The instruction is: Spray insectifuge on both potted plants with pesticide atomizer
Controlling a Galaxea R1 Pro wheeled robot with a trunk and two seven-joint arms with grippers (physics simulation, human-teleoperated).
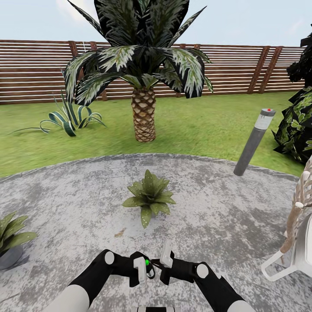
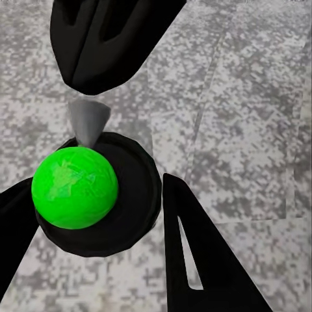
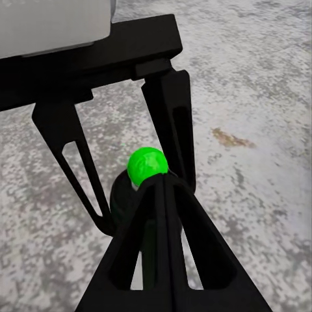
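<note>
1. The left claw (image 2: 92,195) is closed around the pesticide atomizer (image 2: 136,195), one finger on each side of its dark body. The bottle is seen end-on, its green knob towards the camera.
2. The right claw (image 3: 159,188) is pinched together, its tip against the bottle's top.
3. One potted plant (image 1: 149,197) sits straight ahead of both claws on the stone patio (image 1: 225,203), some way off.
4. The second potted plant (image 1: 11,232) lies off to the left, so the left arm is nearer it.
</note>
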